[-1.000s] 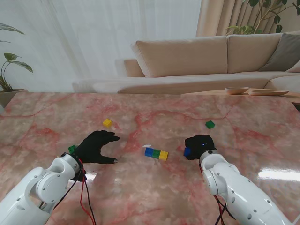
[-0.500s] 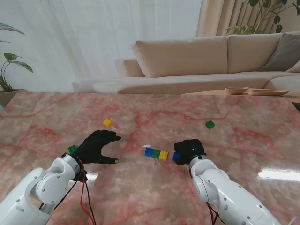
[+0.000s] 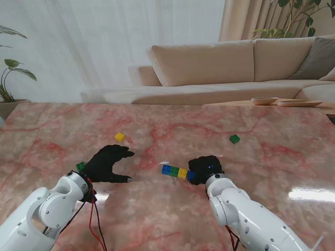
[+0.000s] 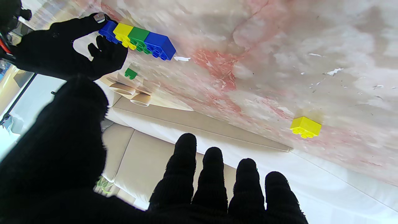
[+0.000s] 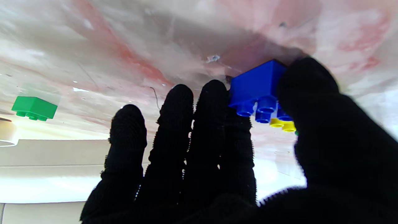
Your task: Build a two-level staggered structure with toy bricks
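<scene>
Right hand (image 3: 205, 168) was seen from the stand pinching a blue brick (image 3: 192, 176) against the yellow end of a blue-green-yellow row (image 3: 174, 171) on the marble table (image 3: 157, 219), while the left hand (image 3: 107, 163) lay spread and empty, a yellow brick (image 3: 120, 137) farther off. From the left wrist, a lone green brick (image 4: 131, 73) was visible beyond the row. From the right wrist, the blue brick was held between thumb (image 5: 314, 102) and fingers (image 5: 214, 102); part of a bowl was discernible at the left edge.
</scene>
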### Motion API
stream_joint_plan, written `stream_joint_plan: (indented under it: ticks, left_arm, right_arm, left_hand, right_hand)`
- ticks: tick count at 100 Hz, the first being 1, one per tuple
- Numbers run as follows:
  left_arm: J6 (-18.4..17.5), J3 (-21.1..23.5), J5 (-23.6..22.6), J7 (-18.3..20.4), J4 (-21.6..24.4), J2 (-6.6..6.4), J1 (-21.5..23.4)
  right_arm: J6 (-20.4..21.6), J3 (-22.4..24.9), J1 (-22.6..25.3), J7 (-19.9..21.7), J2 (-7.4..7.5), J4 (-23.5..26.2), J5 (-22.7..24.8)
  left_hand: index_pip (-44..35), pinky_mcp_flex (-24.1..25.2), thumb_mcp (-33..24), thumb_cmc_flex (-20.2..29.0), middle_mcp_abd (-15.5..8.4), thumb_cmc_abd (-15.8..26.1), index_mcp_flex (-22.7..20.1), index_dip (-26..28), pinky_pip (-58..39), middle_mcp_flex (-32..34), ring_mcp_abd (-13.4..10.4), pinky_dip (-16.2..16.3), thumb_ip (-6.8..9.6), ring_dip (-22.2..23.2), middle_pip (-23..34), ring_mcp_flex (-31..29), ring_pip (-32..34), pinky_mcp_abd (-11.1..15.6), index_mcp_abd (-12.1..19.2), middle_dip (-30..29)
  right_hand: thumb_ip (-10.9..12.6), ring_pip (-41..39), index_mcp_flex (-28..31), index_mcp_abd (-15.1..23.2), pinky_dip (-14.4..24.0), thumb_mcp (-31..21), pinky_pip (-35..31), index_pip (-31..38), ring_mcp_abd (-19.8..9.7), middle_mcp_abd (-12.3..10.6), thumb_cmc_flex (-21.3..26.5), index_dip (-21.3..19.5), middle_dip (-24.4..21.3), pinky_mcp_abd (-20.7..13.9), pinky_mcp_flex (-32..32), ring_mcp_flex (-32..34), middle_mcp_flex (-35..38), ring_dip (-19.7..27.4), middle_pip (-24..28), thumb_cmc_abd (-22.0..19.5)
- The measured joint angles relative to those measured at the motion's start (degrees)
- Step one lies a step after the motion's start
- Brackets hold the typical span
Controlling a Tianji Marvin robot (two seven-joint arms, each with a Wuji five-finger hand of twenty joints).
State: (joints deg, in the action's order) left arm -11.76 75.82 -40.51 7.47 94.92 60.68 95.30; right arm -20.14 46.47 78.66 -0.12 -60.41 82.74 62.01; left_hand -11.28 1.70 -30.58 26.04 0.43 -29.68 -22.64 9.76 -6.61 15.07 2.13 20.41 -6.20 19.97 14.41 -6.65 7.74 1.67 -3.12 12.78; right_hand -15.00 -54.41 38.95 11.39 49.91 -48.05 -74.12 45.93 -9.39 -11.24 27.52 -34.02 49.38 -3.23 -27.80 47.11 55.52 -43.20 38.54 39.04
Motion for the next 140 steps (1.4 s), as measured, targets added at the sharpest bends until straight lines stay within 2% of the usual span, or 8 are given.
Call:
stream_joint_plan:
  ticks: [76,91,98,109,114,120,122,140]
  left_arm:
    - [-0.13,0.88,-0.02,0.82,0.08,-0.05,0.57]
    - [-0.34,0.99,-0.01,0.94,0.08,-0.06,0.58]
    - [-0.41,1.09,-0.01,0.98,0.07,-0.07,0.58]
    - [-0.41,1.14,-0.02,1.0,0.06,-0.08,0.58]
    - [-0.41,1.15,-0.07,1.07,0.06,-0.1,0.59]
    - [-0.4,1.17,-0.13,1.19,0.06,-0.11,0.6]
    - [-0.4,1.17,-0.13,1.21,0.06,-0.12,0.6]
    - [-0.41,1.17,-0.21,1.27,0.06,-0.14,0.61]
  right_arm:
    - [-0.37,-2.44,-2.39,-0.37,-0.33,-1.55,-0.47]
    - [-0.13,-2.59,-2.57,-0.31,-0.31,-1.63,-0.04]
    - [0.15,-2.59,-2.62,-0.15,-0.28,-1.63,0.14]
    - [0.37,-2.59,-2.72,0.2,-0.23,-1.53,0.22]
    - [0.53,-2.59,-2.77,0.35,-0.2,-1.5,0.29]
    - [0.75,-2.59,-2.83,0.46,-0.16,-1.49,0.48]
    - [0.82,-2.59,-2.84,0.5,-0.15,-1.48,0.5]
    - [0.92,-2.72,-3.0,0.74,-0.07,-1.45,0.51]
  left_hand:
    - [0.0,-0.04,0.0,0.0,0.0,0.0,0.0,0.0,0.79,0.0,-0.01,-1.73,0.0,-0.01,-0.03,0.0,0.0,0.05,-0.01,0.0]
    - [0.0,-0.08,0.0,0.0,0.01,0.0,0.0,0.0,0.79,0.0,-0.01,-2.09,0.0,-0.01,-0.05,0.0,0.0,0.06,-0.01,-0.01]
    - [0.0,-0.09,0.0,0.0,0.01,0.0,0.0,0.0,0.79,0.0,-0.01,-2.11,0.0,-0.01,-0.05,0.01,0.0,0.07,-0.01,-0.01]
    - [0.0,-0.1,0.0,0.0,0.01,0.0,0.0,0.0,0.8,0.0,-0.01,-2.11,0.0,-0.02,-0.05,0.01,0.0,0.07,-0.01,-0.01]
    - [0.0,-0.1,0.0,0.0,0.01,0.0,0.0,0.0,0.8,0.0,-0.01,-2.11,0.0,-0.02,-0.05,0.01,0.0,0.07,-0.01,-0.01]
    - [0.0,-0.1,0.0,0.0,0.01,0.0,0.0,0.0,0.8,0.0,-0.01,-2.11,0.0,-0.02,-0.06,0.01,0.0,0.07,-0.01,-0.01]
    - [0.0,-0.1,0.0,0.0,0.01,0.0,0.0,0.0,0.8,0.0,-0.01,-2.12,0.0,-0.02,-0.06,0.01,0.0,0.07,-0.01,-0.01]
    - [0.0,-0.11,0.0,0.0,0.01,0.0,0.0,0.0,0.8,0.0,-0.01,-2.12,0.0,-0.02,-0.06,0.01,0.0,0.07,-0.01,-0.01]
  right_hand:
    - [-0.02,-0.01,0.01,0.0,-0.01,0.0,0.0,0.0,0.01,0.05,0.0,0.52,0.02,0.0,0.63,-0.05,-0.72,-0.02,-0.45,0.0]
    - [-0.02,0.63,0.01,0.0,-0.01,2.03,0.0,-0.94,0.01,0.13,0.0,0.47,-1.41,0.0,1.37,-0.88,-2.45,-0.02,-0.75,-1.13]
    - [-0.02,1.0,0.02,-0.03,-0.01,2.04,0.06,-2.62,0.01,0.22,0.0,-2.19,-4.18,0.0,1.94,-1.29,-3.78,-0.02,-0.76,-1.36]
    - [0.22,1.73,0.06,-0.6,-0.01,2.04,0.32,-5.33,0.02,0.32,0.01,-4.63,-5.62,0.0,2.78,-2.23,-5.95,-0.02,-0.82,-1.67]
    - [2.09,2.2,0.06,-0.81,-0.01,2.04,0.79,-6.75,0.02,0.52,0.01,-5.98,-5.83,0.0,3.2,-3.24,-6.59,-0.02,-1.1,-1.81]
    - [2.7,2.25,0.07,-1.2,-0.01,1.45,0.9,-7.77,0.03,0.77,0.01,-6.62,-6.31,0.0,3.54,-3.87,-7.12,-0.02,-1.44,-1.84]
    - [3.71,2.3,0.07,-1.29,-0.01,1.44,0.9,-8.04,0.03,0.79,-0.05,-6.9,-6.33,0.0,3.64,-4.29,-7.57,-0.02,-1.48,-1.86]
    - [3.75,2.9,0.07,-1.66,-0.01,2.07,1.54,-8.94,0.06,0.87,-0.07,-7.76,-6.67,0.01,4.28,-5.69,-9.42,-0.02,-2.35,-2.64]
